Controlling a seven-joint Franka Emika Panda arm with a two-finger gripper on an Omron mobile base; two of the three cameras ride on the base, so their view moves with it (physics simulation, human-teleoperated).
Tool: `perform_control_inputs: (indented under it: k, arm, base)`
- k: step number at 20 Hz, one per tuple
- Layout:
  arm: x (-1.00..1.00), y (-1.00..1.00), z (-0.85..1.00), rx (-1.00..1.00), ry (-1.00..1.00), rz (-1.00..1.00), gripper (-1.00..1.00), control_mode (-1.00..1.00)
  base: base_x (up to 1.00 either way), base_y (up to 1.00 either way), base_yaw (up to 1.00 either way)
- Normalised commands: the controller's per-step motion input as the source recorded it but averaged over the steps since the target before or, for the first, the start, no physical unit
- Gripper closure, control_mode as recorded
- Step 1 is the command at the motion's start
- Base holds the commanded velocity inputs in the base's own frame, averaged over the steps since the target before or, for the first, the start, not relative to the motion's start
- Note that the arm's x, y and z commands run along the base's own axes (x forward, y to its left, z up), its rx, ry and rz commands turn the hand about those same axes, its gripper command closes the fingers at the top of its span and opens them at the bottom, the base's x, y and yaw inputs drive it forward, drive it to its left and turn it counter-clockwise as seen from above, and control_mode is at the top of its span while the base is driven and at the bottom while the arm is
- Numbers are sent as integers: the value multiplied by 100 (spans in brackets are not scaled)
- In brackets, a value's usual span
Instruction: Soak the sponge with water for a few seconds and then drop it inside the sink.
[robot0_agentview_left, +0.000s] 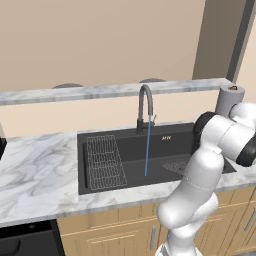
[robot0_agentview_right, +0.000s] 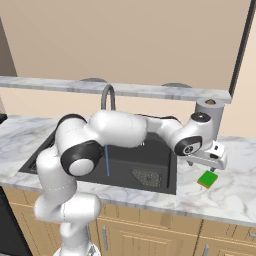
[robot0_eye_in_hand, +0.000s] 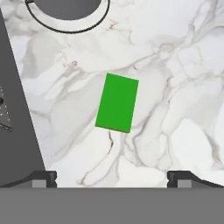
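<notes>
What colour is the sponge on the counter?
Bright green, with a yellowish edge; the sponge shows best in the hand view.

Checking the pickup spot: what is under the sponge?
The sponge lies flat on the marble counter, right of the sink. The patch beneath it is covered; the open pincer hovers above.

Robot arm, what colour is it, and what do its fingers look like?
The white Franka arm is made of smooth, rounded glossy segments with dark charcoal bands at the joints. Its two-finger gripper is a white boxy hand; its small fingertips are dark grey and blocky.
</notes>
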Motion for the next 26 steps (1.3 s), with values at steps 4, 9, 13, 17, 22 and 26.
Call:
perform_control_inputs:
  k: [4,9,13,17,22,26]
  arm:
    - [20,-21,-4,0,0,0,-100,-100]
    - [20,-29,-3,0,-1,0,-100,-100]
    - [12,-27,0,3,-1,1,-100,-100]
    - [1,-21,0,8,0,5,-100,-100]
    - [2,-3,0,9,12,4,-100,-100]
    - [21,0,0,3,17,-1,-100,-100]
  base:
    - [0,0,0]
    - [0,0,0]
    - [0,0,0]
    - [0,0,0]
    - [0,0,0]
    - [0,0,0]
